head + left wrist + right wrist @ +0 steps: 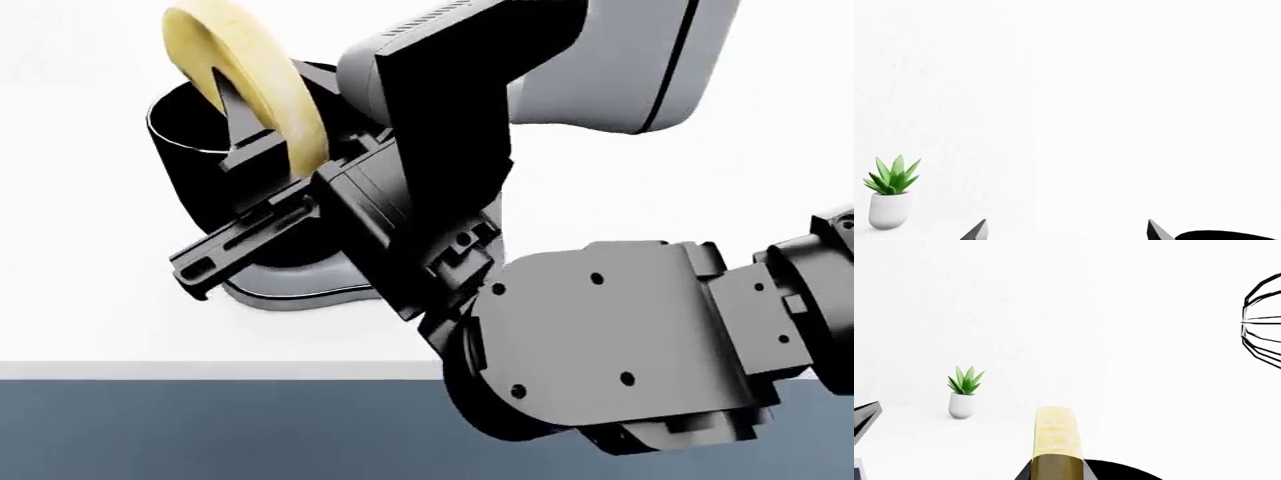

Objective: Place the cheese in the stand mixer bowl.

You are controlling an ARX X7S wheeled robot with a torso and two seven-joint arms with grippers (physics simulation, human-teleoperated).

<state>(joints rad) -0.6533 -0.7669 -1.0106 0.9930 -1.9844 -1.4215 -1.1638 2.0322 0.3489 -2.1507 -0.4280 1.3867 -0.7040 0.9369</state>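
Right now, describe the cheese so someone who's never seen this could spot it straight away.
Find the big black bowl on the white counter, under the grey mixer. Just above its rim, the right gripper clamps the cheese. It's a pale yellow curved slice, the only yellow thing among black and grey parts.

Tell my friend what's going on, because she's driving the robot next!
Right gripper: shut on the cheese, holding it up on edge over the near rim of the black bowl.
Left gripper: open and holding nothing; only its two fingertips show in the left wrist view, and it is not visible from the head.
Done: the cheese is picked up and carried to the bowl.
Left: probably move it a bit further over the opening, then open the right gripper so it drops inside.
A small potted plant stands off to the side, out of the way.
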